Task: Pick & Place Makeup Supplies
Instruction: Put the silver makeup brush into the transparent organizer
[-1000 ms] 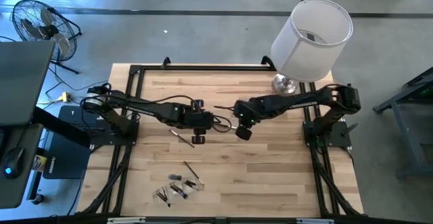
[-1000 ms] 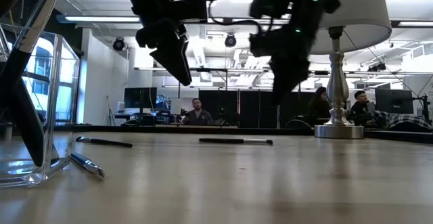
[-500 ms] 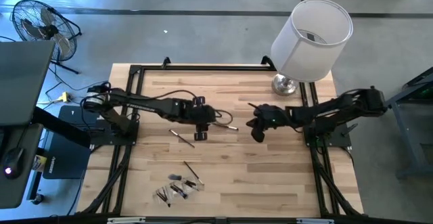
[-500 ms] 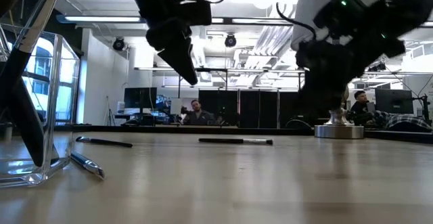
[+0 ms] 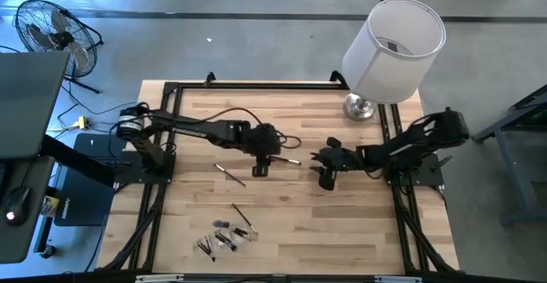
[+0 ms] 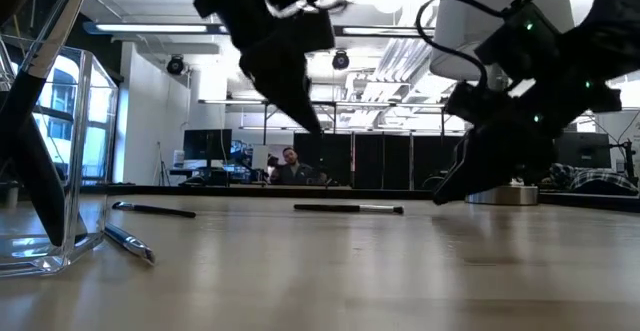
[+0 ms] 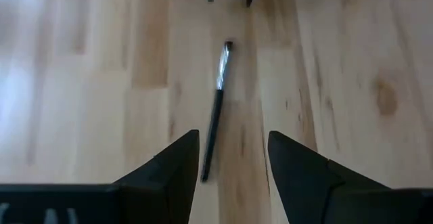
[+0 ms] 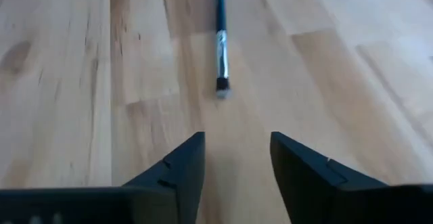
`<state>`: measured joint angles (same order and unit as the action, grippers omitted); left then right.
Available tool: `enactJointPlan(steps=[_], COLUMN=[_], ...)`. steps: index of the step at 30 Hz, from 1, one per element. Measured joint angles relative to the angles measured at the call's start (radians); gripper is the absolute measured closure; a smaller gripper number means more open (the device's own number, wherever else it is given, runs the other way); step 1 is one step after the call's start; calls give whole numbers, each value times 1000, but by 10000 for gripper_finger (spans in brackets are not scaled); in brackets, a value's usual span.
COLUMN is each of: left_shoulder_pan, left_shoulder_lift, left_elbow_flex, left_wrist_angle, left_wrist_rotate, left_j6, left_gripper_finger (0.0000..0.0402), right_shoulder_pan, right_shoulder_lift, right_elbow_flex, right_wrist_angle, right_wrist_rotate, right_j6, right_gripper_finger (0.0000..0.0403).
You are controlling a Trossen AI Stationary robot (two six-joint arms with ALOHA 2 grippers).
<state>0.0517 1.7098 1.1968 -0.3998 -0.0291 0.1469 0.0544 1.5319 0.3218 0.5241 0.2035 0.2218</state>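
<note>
A thin dark makeup brush [image 5: 287,160] with a silver ferrule lies flat on the wooden table, between my two grippers. My left gripper [image 5: 261,168] hovers open at its handle end, and that end [image 7: 206,173] shows in the gap between the fingers, untouched. My right gripper [image 8: 233,149] is open and holds nothing. It sits low near the table, just past the brush's bristle tip [image 8: 221,85]. A second brush [image 5: 227,173] lies to the left, and a third [image 5: 243,215] lies nearer the front.
A clear holder [image 6: 50,171] with several brushes stands near the front edge, with a loose brush [image 6: 130,243] beside it. A white-shaded lamp [image 5: 389,48] stands at the far right corner. Black frame rails [image 5: 154,206] run along both sides. People sit in the room behind.
My right gripper has drawn back from the table's middle toward the right edge and has sunk close to the tabletop. My left gripper has moved right toward the lying brush. The brush has stayed where it was.
</note>
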Motion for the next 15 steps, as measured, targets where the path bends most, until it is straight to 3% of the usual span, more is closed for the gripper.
enactJointPlan(steps=[7, 15], left_shoulder_pan=[0, 0], left_shoulder_lift=[54, 56], left_elbow_flex=[-4, -5], left_wrist_angle=[4, 37], left_wrist_rotate=[49, 46], left_j6=[-45, -55], left_gripper_finger=[229, 229], right_shoulder_pan=[7, 6], right_shoulder_lift=[188, 317], right_elbow_flex=[21, 106], right_wrist_angle=[207, 234], right_wrist_rotate=[30, 98], right_j6=[-8, -70], right_gripper_finger=[226, 241])
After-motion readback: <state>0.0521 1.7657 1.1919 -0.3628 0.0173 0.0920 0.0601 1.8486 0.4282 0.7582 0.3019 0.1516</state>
